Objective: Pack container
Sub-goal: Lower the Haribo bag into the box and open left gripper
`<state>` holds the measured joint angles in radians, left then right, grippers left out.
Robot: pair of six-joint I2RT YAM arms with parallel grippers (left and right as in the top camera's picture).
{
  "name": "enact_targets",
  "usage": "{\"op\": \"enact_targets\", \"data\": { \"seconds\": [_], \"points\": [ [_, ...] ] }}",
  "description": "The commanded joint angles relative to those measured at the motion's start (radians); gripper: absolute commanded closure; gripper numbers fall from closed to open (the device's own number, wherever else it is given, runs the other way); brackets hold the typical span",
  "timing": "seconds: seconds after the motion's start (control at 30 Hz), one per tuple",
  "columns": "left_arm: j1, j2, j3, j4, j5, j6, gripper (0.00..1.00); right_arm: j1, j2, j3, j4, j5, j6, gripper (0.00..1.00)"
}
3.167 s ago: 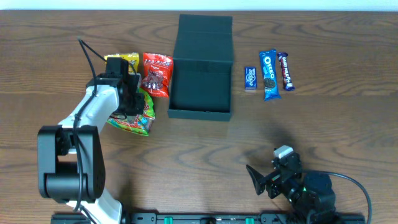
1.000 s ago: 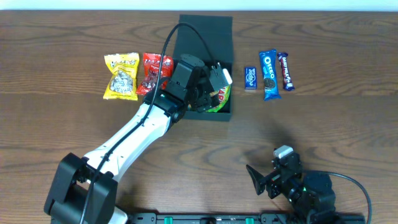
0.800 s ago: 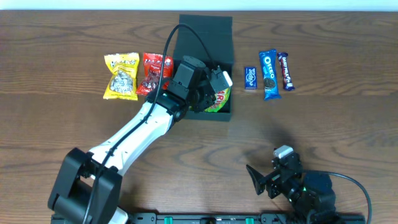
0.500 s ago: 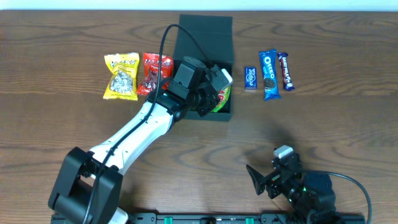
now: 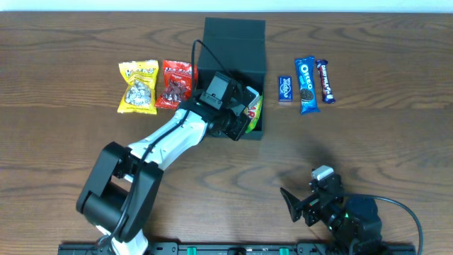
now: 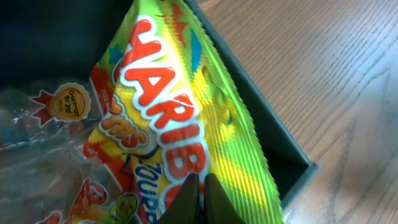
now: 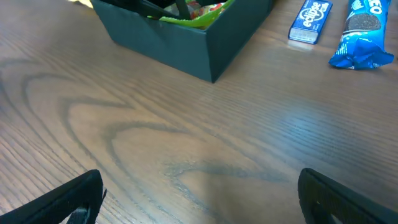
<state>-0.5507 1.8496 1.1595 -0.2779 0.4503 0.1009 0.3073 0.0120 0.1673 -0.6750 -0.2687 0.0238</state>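
Note:
The container (image 5: 233,42) is a dark teal box with its flap lid open at the back; its front wall shows in the right wrist view (image 7: 186,43). My left gripper (image 5: 244,112) reaches into the box and is shut on a green Haribo bag (image 6: 186,124), which leans against the box's right wall (image 6: 273,134). The bag's green edge shows in the overhead view (image 5: 253,110). My right gripper (image 7: 199,199) is open and empty, low over the table near the front edge.
A yellow snack bag (image 5: 138,86) and a red snack bag (image 5: 175,83) lie left of the box. A small blue packet (image 5: 284,89), an Oreo pack (image 5: 306,85) and a dark bar (image 5: 325,81) lie right of it.
My left gripper carried the Haribo bag from the table left of the box into the box and lowered it against the right wall. The right arm has not moved.

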Motion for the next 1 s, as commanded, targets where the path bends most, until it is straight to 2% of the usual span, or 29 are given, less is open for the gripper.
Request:
{"op": "enact_targets", "data": {
  "seconds": [0.0, 0.43, 0.67, 0.8, 0.97],
  "points": [
    [0.0, 0.052, 0.008, -0.009, 0.022, -0.051, 0.94, 0.008, -0.006, -0.004, 0.002, 0.004, -0.018, 0.01],
    [0.0, 0.113, 0.011, 0.029, -0.02, -0.078, 0.94, 0.008, -0.006, -0.004, 0.002, 0.004, -0.018, 0.01],
    [0.001, 0.071, 0.129, -0.02, -0.025, -0.082, 0.94, 0.008, -0.006, -0.004, 0.002, 0.004, -0.018, 0.01],
    [0.003, -0.009, 0.216, -0.106, -0.104, -0.078, 0.94, 0.008, -0.006, -0.004, 0.002, 0.004, -0.018, 0.01],
    [0.03, -0.177, 0.272, -0.237, -0.31, -0.037, 0.94, 0.008, -0.006, -0.004, 0.002, 0.004, -0.018, 0.01]
  ]
}}
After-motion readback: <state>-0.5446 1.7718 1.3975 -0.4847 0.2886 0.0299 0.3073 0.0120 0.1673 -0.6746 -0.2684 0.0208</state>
